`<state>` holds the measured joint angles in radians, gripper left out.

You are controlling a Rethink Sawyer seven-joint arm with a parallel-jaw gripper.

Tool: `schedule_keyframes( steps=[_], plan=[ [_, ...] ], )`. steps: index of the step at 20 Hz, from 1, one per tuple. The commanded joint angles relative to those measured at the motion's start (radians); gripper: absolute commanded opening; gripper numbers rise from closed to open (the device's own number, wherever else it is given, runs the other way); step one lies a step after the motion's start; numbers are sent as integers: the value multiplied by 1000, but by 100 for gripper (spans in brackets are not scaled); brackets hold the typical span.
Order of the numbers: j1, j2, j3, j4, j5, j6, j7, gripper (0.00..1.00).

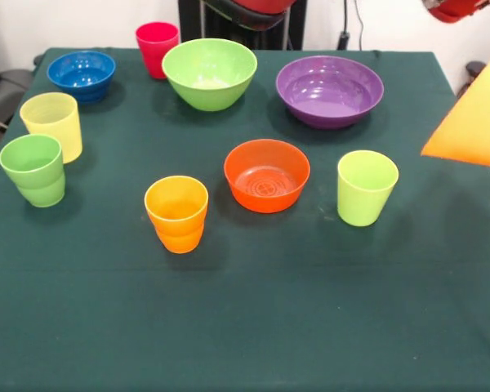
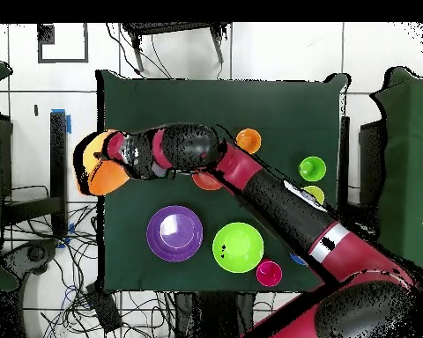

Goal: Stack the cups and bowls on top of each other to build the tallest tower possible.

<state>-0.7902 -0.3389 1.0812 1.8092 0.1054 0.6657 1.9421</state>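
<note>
The translucent orange bowl (image 1: 472,118) is seen tilted in the air at the 3 o'clock edge of the front view, clear of the table (image 1: 253,327). In the overhead view it sits at the 9 o'clock edge of the table, against the end of the arm (image 2: 277,198); the gripper is clamped on the bowl.

On the table, in the front view, the small red-orange bowl (image 1: 266,175) lies near the centre, with the lime cup (image 1: 366,187) at its 3 o'clock and the orange cup (image 1: 176,214) at its 8 o'clock. The purple bowl (image 1: 330,91) is at 1 o'clock, the green bowl (image 1: 209,73) at 11 o'clock, the red cup (image 1: 157,47) just beside it. The blue bowl (image 1: 82,75), yellow cup (image 1: 53,124) and green cup (image 1: 33,169) are ranged toward 9 o'clock.
</note>
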Motion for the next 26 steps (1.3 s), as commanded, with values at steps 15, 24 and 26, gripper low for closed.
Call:
schedule_keyframes(
  steps=[15, 24, 26],
  plan=[
    [149, 155, -5, -259, -134, 171, -240, 0],
    [150, 148, -37, -352, -205, 226, -257, 0],
    [143, 140, -36, -359, -217, 240, -252, 0]
  ],
)
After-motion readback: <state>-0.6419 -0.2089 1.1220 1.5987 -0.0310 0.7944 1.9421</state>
